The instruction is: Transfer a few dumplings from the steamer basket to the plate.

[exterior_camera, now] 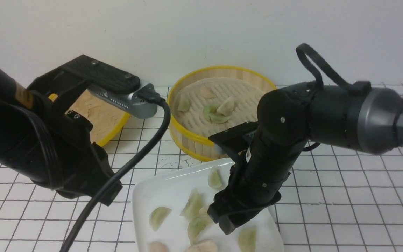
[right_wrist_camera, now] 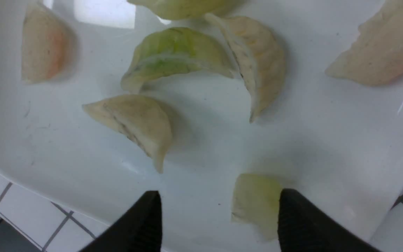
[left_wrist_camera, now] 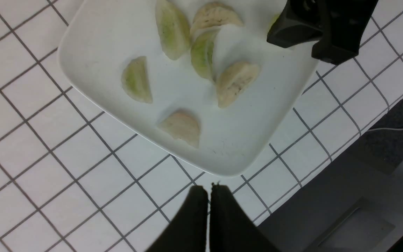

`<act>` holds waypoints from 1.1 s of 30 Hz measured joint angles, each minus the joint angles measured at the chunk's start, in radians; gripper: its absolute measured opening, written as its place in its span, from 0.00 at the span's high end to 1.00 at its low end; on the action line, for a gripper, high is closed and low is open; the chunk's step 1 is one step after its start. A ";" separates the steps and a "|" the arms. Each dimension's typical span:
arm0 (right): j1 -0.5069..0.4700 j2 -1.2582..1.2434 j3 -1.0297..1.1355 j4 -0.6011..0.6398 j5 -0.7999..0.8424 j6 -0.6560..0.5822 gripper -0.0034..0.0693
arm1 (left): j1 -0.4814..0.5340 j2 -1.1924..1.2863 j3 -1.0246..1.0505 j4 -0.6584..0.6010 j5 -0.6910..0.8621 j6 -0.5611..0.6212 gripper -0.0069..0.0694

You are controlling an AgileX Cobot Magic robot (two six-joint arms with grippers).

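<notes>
— Seven dumplings (exterior_camera: 159, 217) at least lie on the plate (exterior_camera: 168, 190), going by the front view. Does the basket (exterior_camera: 187, 140) hold more?
— Five or so, green and beige, clustered on its slatted floor. The basket stands at the back by the wall, just behind the plate. Whether the two touch cannot be told.
— And the right gripper (right_wrist_camera: 219, 210)?
— It hangs low over the plate's near right part, jaws standing wide apart. A green dumpling (right_wrist_camera: 255, 203) lies flat on the plate between them, right against one finger (right_wrist_camera: 303, 224). The other finger is well clear of it, so the dumpling is not clamped.
— The left gripper (left_wrist_camera: 208, 210)?
— Its fingers are pressed together with nothing between them. It hangs above the tiled table (left_wrist_camera: 47, 157), just off a rounded corner of the plate.
— What else stands on the table?
— A woven lid (exterior_camera: 96, 112) with a yellow rim, at the back left, partly hidden behind the left arm and apart from the basket.
— How do the dumplings on the plate lie?
— Some singly, spread over the white surface. Near the middle four of them touch, two green and two beige.
</notes>
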 joint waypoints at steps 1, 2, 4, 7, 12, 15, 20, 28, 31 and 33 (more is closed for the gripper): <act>0.000 -0.001 -0.023 -0.018 0.025 0.008 0.34 | 0.000 0.000 0.000 0.000 0.000 0.000 0.92; 0.000 -0.006 -0.038 -0.030 0.048 0.016 0.34 | 0.000 0.000 0.000 0.000 0.000 0.001 0.92; 0.001 -0.038 -0.070 -0.060 0.093 0.042 0.41 | 0.000 -0.008 0.000 0.000 0.000 0.001 0.92; 0.001 -0.142 -0.097 -0.112 0.127 0.100 0.59 | 0.000 -0.040 0.000 0.000 0.000 0.001 0.92; 0.002 -0.403 -0.103 -0.191 0.140 0.223 0.90 | 0.000 -0.130 0.000 0.000 -0.009 0.002 0.92; 0.010 -0.697 -0.047 -0.244 0.067 0.312 0.96 | 0.000 -0.218 0.000 0.000 -0.067 0.004 0.92; 0.011 -1.132 0.178 -0.312 -0.181 0.359 0.97 | 0.000 -0.318 0.000 -0.002 -0.129 0.004 0.92; 0.011 -1.781 0.666 -0.604 -0.527 0.578 0.97 | 0.000 -0.396 0.000 -0.006 -0.166 -0.020 0.92; 0.011 -1.850 0.748 -0.666 -0.540 0.644 0.97 | 0.000 -0.395 0.000 -0.013 -0.201 -0.055 0.92; 0.011 -1.854 0.770 -0.691 -0.549 0.653 0.97 | 0.000 -0.400 0.010 -0.032 -0.231 -0.063 0.92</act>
